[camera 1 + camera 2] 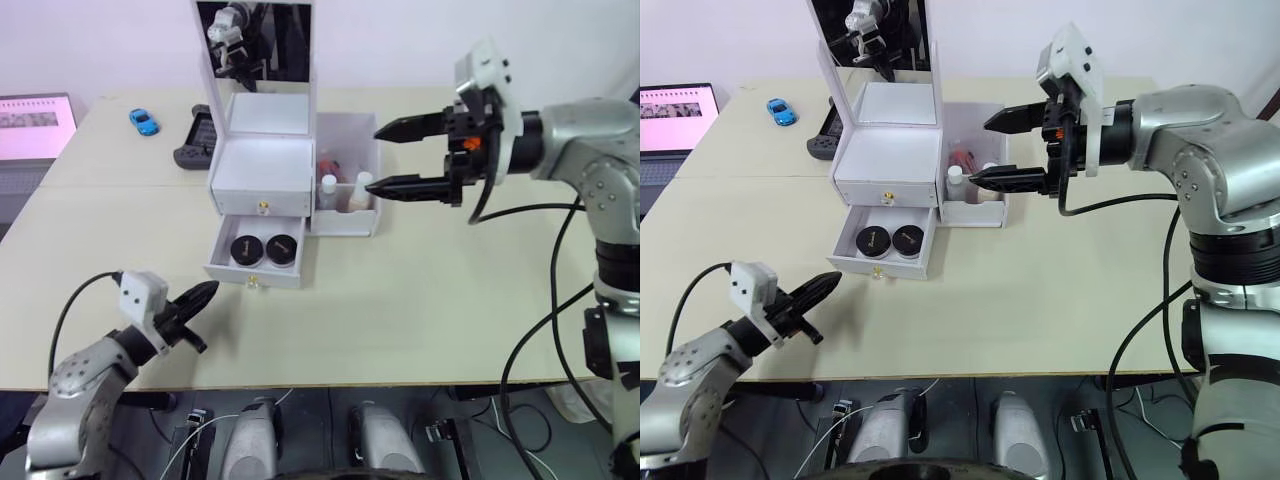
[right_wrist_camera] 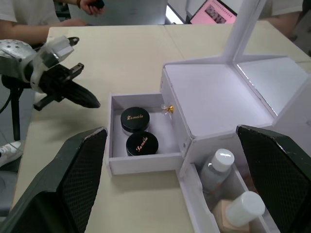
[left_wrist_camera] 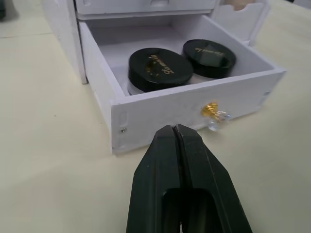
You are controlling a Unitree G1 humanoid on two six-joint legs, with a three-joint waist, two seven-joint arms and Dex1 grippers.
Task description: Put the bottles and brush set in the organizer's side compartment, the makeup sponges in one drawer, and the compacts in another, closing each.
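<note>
Black compacts (image 1: 264, 249) sit in the open lower drawer (image 1: 252, 272); my left hand (image 1: 200, 297), pinched shut and empty, could skew it if pushing off-centre; right hand (image 1: 404, 157) gapes empty.

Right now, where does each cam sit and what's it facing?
Head stereo pair: looks forward and down on the organizer; both arms show.
Left wrist: behind the shut left gripper, facing the open drawer with two compacts.
Right wrist: above the open right gripper, looking down on the side compartment.
All views share the drawer.
</note>
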